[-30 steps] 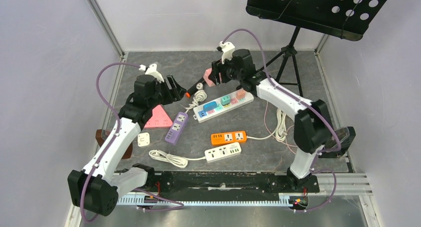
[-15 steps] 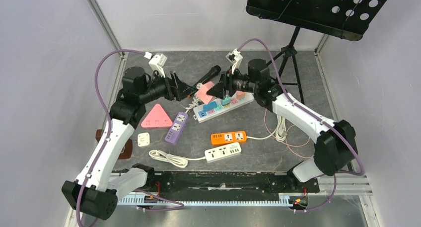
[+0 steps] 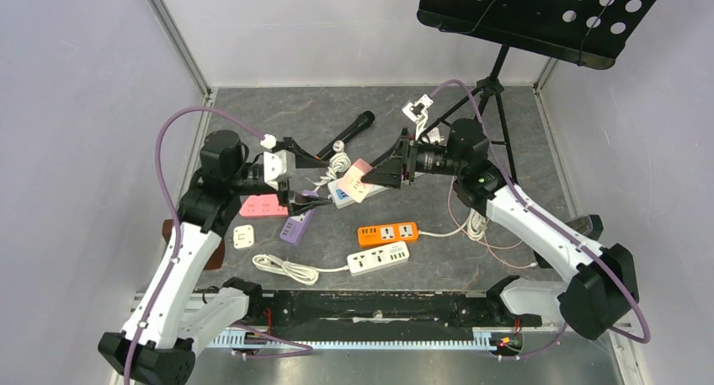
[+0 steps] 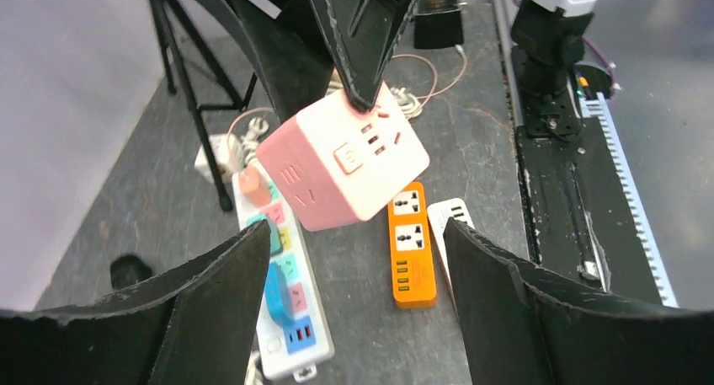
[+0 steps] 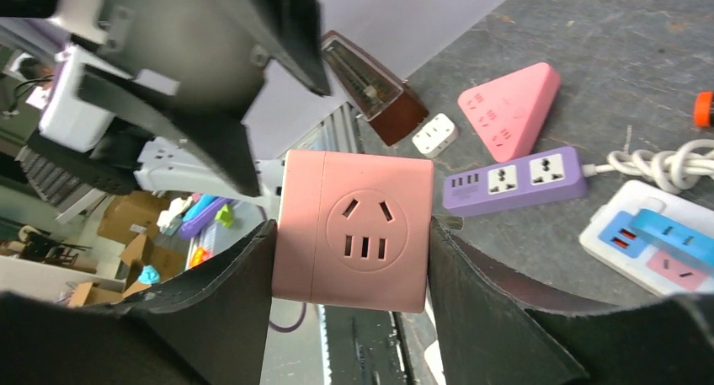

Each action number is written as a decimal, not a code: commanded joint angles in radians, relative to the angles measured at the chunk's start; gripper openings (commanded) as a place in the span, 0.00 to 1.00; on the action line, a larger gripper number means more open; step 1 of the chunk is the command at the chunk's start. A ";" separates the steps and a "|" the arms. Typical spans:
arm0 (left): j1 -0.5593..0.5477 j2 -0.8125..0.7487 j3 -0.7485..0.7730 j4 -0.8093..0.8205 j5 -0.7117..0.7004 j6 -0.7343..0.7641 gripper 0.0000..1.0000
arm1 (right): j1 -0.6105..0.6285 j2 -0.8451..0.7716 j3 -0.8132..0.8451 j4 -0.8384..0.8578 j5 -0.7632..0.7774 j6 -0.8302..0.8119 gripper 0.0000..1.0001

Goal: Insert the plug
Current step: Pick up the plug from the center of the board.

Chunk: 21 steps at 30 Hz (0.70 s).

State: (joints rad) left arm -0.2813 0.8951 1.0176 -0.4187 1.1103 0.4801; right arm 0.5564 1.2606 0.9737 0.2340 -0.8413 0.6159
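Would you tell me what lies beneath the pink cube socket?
The white power strip lies below the pink cube socket, the orange strip beside; the cube covers part of the white one.

A pink cube power socket [image 5: 352, 231], tilted in mid-air, pinched by opposite sides in the right gripper [image 5: 349, 254], outlet faces showing.
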 commanded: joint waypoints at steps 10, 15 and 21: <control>-0.062 0.140 0.035 0.107 0.205 0.361 0.82 | 0.003 -0.043 -0.138 0.443 -0.118 0.421 0.23; -0.093 0.178 0.033 0.133 0.234 0.357 0.82 | 0.006 -0.003 -0.164 0.623 -0.137 0.589 0.21; -0.124 0.213 0.039 0.135 0.331 0.365 0.82 | 0.021 0.023 -0.153 0.629 -0.133 0.610 0.21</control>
State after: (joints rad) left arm -0.3859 1.0950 1.0180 -0.3222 1.3445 0.7860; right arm 0.5644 1.2766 0.7998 0.7361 -0.9554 1.1557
